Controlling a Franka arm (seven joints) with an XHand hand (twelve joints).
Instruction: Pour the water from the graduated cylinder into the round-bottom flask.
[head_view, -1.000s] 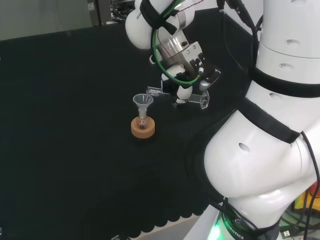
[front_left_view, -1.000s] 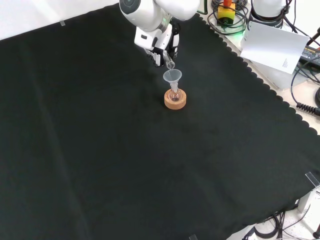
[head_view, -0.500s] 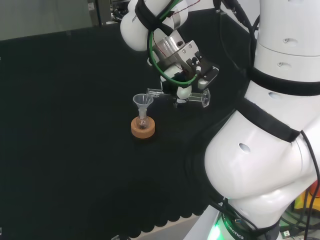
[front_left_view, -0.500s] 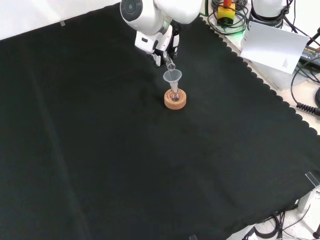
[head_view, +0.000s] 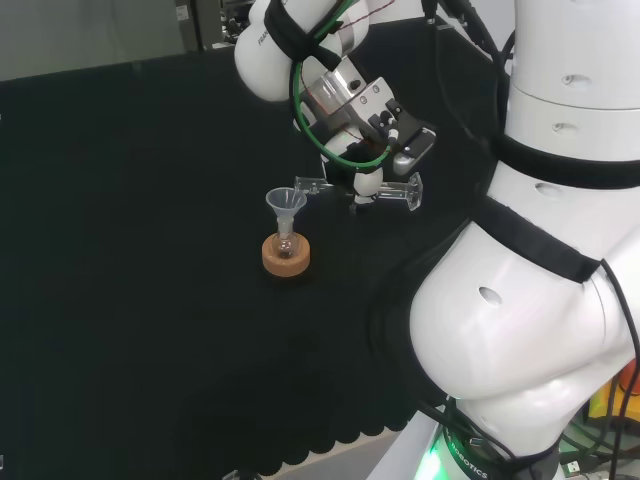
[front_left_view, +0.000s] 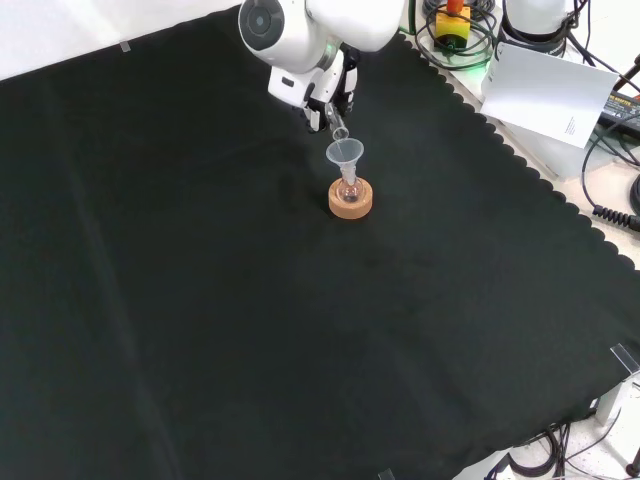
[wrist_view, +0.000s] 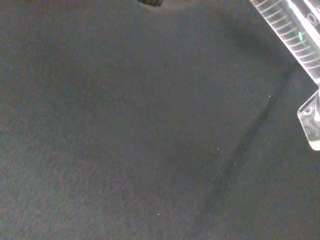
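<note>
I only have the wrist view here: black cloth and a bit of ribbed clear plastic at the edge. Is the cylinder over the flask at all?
Observer: Yes. In the head view the cylinder lies about level in the hand, its mouth end just over the rim of a funnel.
Operator: Funnel? Where does it sit?
Observer: In the neck of the flask, which stands upright on a cork ring.
Operator: Anything else near it on the cloth?
Observer: In the front view the cloth around the ring is bare; the nearest clutter is cables past the cloth's edge.
</note>
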